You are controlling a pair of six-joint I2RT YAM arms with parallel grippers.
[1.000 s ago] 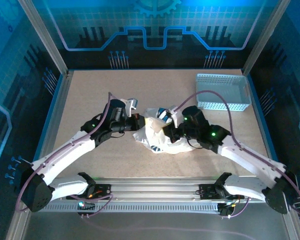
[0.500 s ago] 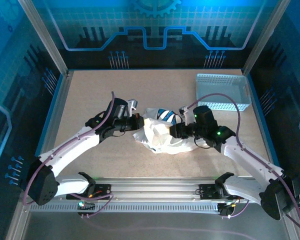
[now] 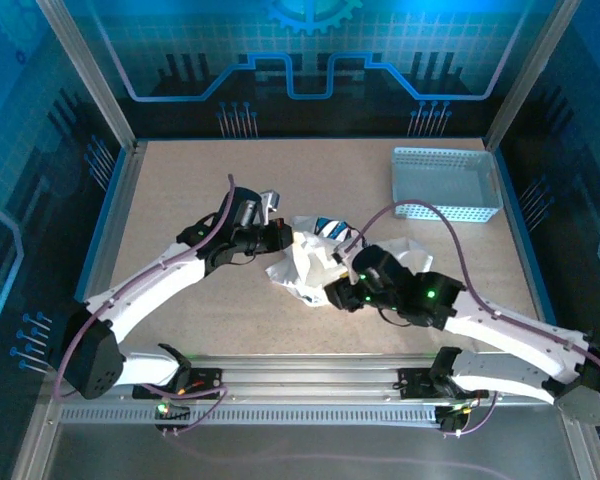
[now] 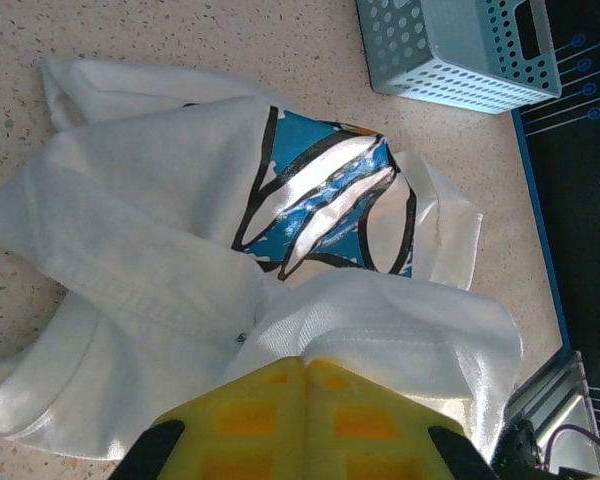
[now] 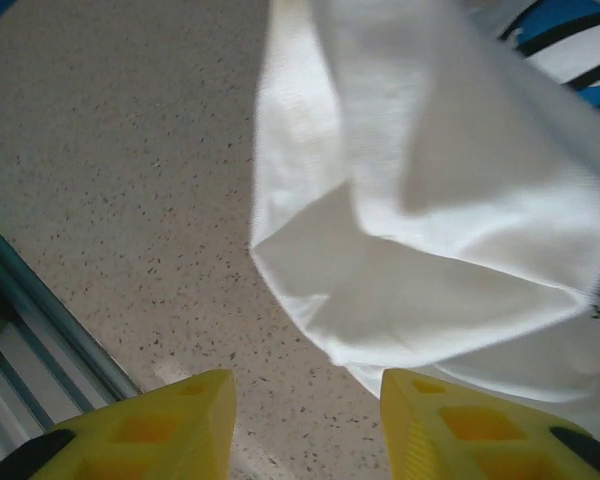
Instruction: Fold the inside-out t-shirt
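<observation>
The inside-out t-shirt (image 3: pixel 310 268) lies crumpled in a white heap at the table's middle, its blue-and-dark logo (image 4: pixel 325 205) facing up. My left gripper (image 3: pixel 283 238) sits at the heap's left side. In the left wrist view its yellow fingers (image 4: pixel 306 372) are pressed together on a white fold of the t-shirt (image 4: pixel 130 230). My right gripper (image 3: pixel 334 296) hovers at the heap's near edge. Its fingers (image 5: pixel 305 405) stand apart over bare table, holding nothing. A hanging corner of the t-shirt (image 5: pixel 430 230) sits just ahead of them.
A light blue-grey perforated basket (image 3: pixel 445 185) stands at the back right, seen in the left wrist view as the basket (image 4: pixel 460 50) beyond the shirt. The metal rail at the table's near edge (image 5: pixel 40 330) runs close behind my right gripper.
My right gripper has opened, let go of the shirt and swung down to the heap's near edge. The left gripper has kept its grip and shifted slightly away.
</observation>
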